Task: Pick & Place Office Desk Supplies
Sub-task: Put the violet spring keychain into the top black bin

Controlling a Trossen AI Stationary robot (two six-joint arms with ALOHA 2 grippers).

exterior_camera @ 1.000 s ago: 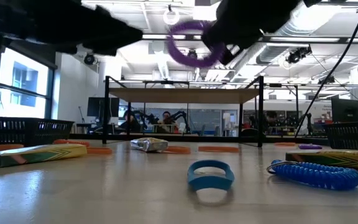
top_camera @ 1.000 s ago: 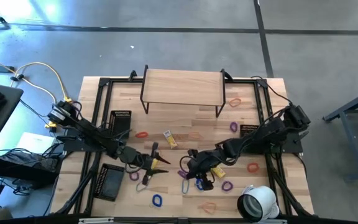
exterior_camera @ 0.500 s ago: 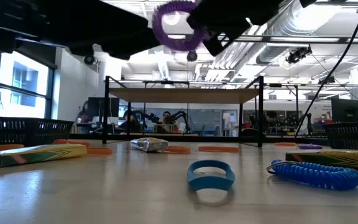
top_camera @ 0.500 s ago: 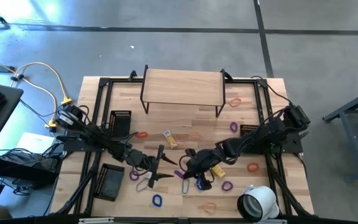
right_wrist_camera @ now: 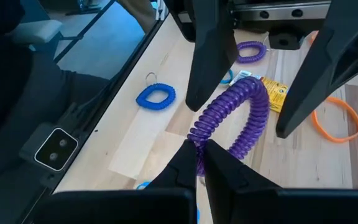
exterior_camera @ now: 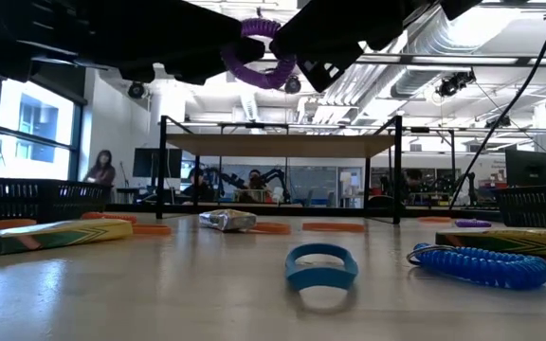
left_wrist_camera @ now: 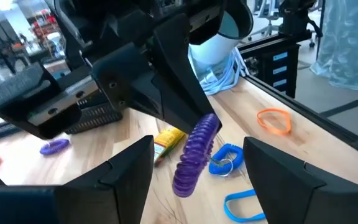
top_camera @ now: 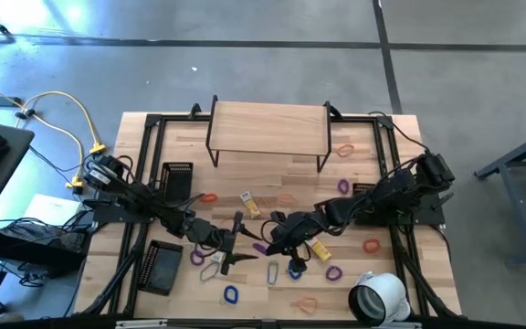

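— One purple coil loop point(right_wrist_camera: 234, 115) is off the table, pinched at one end between the right gripper's point(right_wrist_camera: 197, 154) closed fingers, over the middle of the table's near half.

— And the left gripper point(left_wrist_camera: 194, 177)?

— Its fingers stand spread apart on either side of the loop, not touching it. It looks like a handover about to happen, as I judge it.

— How much is tidied?

— Little that I can see. A blue band point(exterior_camera: 321, 264) and a blue coil point(exterior_camera: 482, 265) lie on the wood near the front edge, a yellow packet point(top_camera: 250, 206) sits mid-table, and orange bands point(top_camera: 371, 245) and purple loops point(top_camera: 333, 272) are scattered on the right. Whether the black mesh basket point(top_camera: 176, 179) on the left holds anything, I cannot tell.
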